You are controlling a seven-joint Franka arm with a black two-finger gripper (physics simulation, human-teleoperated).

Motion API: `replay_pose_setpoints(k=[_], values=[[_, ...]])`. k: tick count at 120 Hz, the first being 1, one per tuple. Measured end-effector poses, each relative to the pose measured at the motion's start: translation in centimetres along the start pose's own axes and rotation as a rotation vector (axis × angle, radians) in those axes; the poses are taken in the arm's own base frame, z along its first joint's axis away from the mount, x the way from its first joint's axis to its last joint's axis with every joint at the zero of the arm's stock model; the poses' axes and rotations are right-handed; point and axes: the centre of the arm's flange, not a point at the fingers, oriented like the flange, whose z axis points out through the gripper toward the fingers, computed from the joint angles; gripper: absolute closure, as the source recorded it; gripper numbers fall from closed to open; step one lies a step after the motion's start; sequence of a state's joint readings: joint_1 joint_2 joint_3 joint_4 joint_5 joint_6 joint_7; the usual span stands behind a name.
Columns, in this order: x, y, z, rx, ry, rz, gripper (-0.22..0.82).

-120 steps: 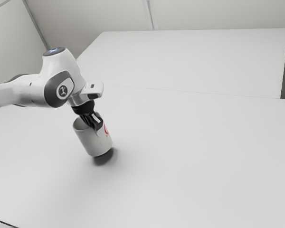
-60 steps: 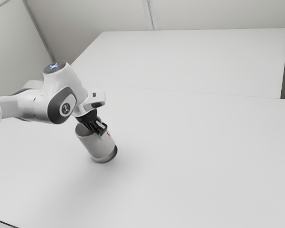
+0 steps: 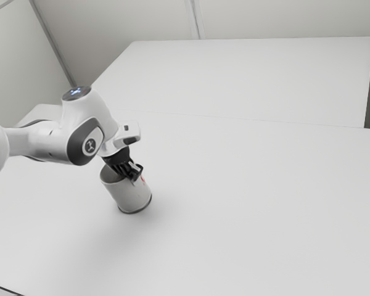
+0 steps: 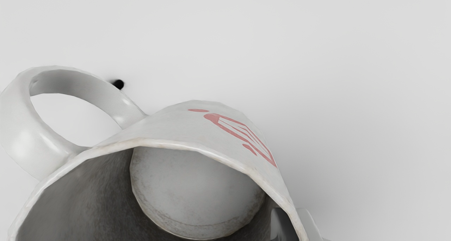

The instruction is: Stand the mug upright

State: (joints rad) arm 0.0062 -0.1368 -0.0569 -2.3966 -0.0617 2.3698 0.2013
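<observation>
1. A thin black line [image 3: 6, 289] crosses the desk's [image 3: 253, 203] near corner at the exterior view's left, well apart from the mug [image 3: 129, 196].
2. The white arm [image 3: 40, 145] comes in from the exterior view's left, and its hand stands above the mug.
3. The mug, the task's own thing, is at the desk's exterior-view left part. It is close to upright, its mouth facing up and leaning a little toward the exterior view's left. Its dark lower edge is at or just above the desk; whether it touches, I cannot tell.
4. Inside the mug, the wrist view shows a grey-brown inner wall [image 4: 88, 198], a paler round bottom [image 4: 197, 191] with brownish staining, and one finger [image 4: 282, 225] reaching in over the rim [image 4: 197, 150].
5. The mug's handle [image 4: 17, 121] loops out from its outer wall, with a small black spot [image 4: 119, 84] just beside the loop; what the spot is, I cannot tell.
6. The gripper [image 3: 135, 175] is closed on the mug's wall near the mouth, one finger inside the mug and the other outside.
7. A red mark [image 4: 246, 135] is on the mug's outer wall, between the handle and the gripped stretch.
8. A second white surface [image 3: 253, 80] lies beyond the mug, past a thin seam.
</observation>
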Motion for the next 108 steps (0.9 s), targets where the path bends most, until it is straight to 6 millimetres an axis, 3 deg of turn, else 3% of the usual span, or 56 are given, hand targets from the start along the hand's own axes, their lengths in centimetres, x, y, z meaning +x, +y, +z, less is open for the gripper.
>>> replay_pose_setpoints(k=[19, 45, 64, 108], values=[[-0.2, 0.1, 0.4, -0.005, -0.006, -0.014, 0.67], [-0.1, 0.4, -0.2, -0.013, 0.008, -0.027, 0.31], [0.2, 0.5, -1.6, -0.016, 0.033, -0.035, 0.16], [3.9, 0.8, -9.4, -0.054, 0.020, -0.042, 0.04]])
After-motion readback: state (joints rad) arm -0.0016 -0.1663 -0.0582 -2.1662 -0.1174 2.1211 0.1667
